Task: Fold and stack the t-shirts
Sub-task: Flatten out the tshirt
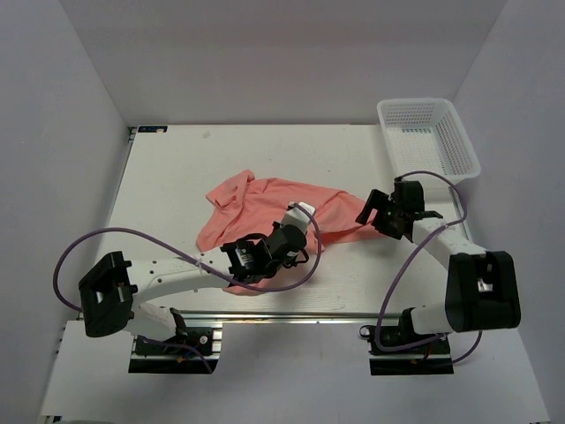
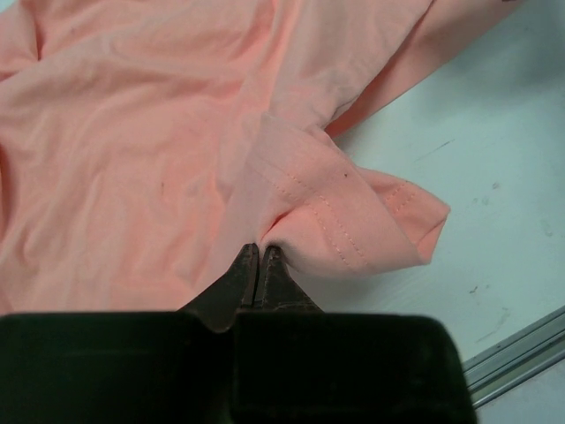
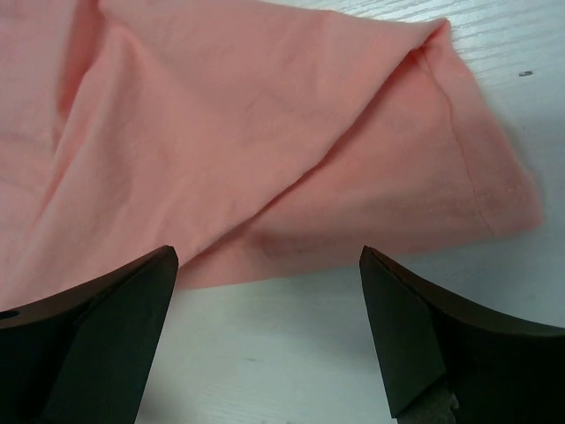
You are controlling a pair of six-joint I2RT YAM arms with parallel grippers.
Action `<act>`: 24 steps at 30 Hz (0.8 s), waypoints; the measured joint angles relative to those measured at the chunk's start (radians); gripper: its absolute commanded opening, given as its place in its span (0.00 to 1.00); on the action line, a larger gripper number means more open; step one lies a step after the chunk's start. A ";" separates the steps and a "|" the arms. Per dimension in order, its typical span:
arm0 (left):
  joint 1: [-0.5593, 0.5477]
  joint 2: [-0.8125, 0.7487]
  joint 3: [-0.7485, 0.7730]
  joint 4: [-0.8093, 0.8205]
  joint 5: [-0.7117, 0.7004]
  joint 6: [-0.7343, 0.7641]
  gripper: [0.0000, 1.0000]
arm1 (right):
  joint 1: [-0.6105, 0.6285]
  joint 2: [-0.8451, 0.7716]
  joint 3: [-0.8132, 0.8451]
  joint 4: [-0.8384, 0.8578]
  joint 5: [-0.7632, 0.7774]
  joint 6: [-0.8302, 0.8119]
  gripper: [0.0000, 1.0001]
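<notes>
A salmon-pink t-shirt [image 1: 265, 205] lies crumpled on the white table, left of the middle. My left gripper [image 1: 237, 265] is at its near edge. In the left wrist view the gripper [image 2: 259, 250] is shut on a pinch of the t-shirt [image 2: 132, 132], right beside a stitched, folded-over hem [image 2: 353, 221]. My right gripper [image 1: 375, 216] sits at the shirt's right end. In the right wrist view it [image 3: 269, 265] stands open over bare table, with the t-shirt [image 3: 265, 132] just beyond its fingertips and nothing between them.
A white mesh basket [image 1: 430, 132] stands at the back right corner of the table [image 1: 177, 168]. An aluminium rail [image 2: 521, 353] runs along the table's near edge, close to my left gripper. Purple cables loop beside both arms.
</notes>
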 measured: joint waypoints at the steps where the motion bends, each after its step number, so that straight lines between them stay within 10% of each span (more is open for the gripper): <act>1: 0.000 0.000 -0.005 -0.007 0.000 -0.004 0.00 | 0.000 0.027 0.008 0.003 0.004 0.008 0.89; 24: 0.000 -0.171 -0.021 -0.069 -0.050 -0.040 0.00 | 0.000 0.295 0.164 0.115 0.105 0.147 0.78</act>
